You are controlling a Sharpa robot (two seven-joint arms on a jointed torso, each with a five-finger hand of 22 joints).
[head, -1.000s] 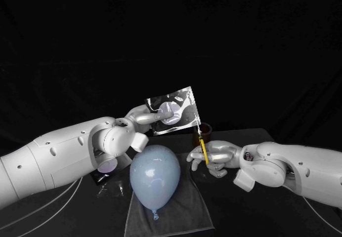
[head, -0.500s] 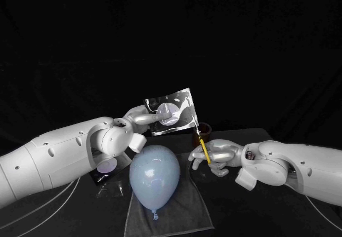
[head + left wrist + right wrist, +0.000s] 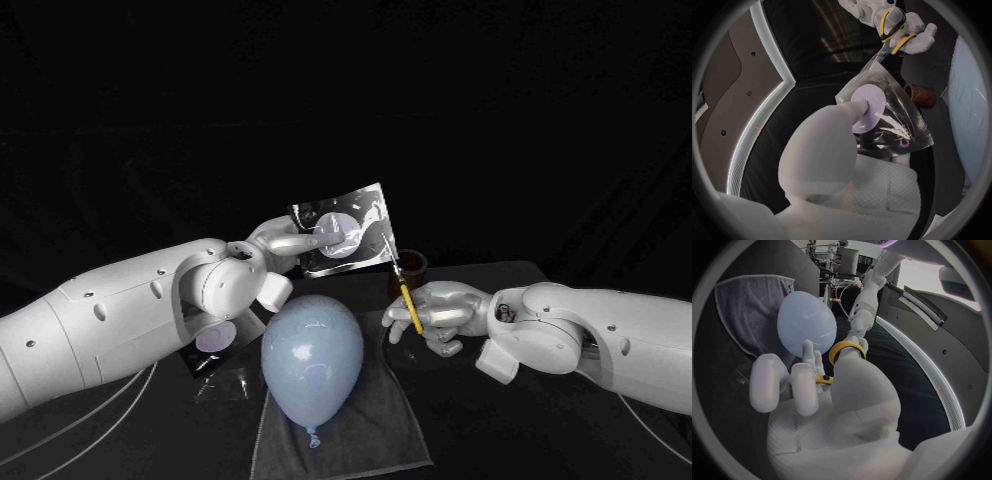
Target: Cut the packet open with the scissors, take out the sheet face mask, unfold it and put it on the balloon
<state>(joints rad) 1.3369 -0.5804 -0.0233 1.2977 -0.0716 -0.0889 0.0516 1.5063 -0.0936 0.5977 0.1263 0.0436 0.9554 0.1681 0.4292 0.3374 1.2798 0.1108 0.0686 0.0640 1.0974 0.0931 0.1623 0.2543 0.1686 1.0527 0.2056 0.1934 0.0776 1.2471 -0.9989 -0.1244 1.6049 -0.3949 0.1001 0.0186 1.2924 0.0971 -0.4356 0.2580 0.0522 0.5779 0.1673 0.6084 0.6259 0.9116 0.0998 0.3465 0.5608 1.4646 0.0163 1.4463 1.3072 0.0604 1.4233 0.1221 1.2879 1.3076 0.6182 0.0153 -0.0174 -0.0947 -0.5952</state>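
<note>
Silvery and see-through, the packet hangs in the air beyond the far end of the balloon, pinched on its left side by the left hand. To its right, the right hand has its fingers clamped on the yellow-handled scissors, with the blades raised to the packet's near right corner. I cannot tell whether they bite the foil. The balloon lies on a grey cloth between the two arms. Held on one side alone, the packet may swing away from the blades, so the cut could slip off the corner.

From the left wrist, thumb and finger press the packet flat, and the blade tips meet its far corner. Too deep a cut would likely nick the mask inside.

From the right wrist, the fingers wrap through the yellow loops, with the balloon just beyond. A lowered point could burst it.
</note>
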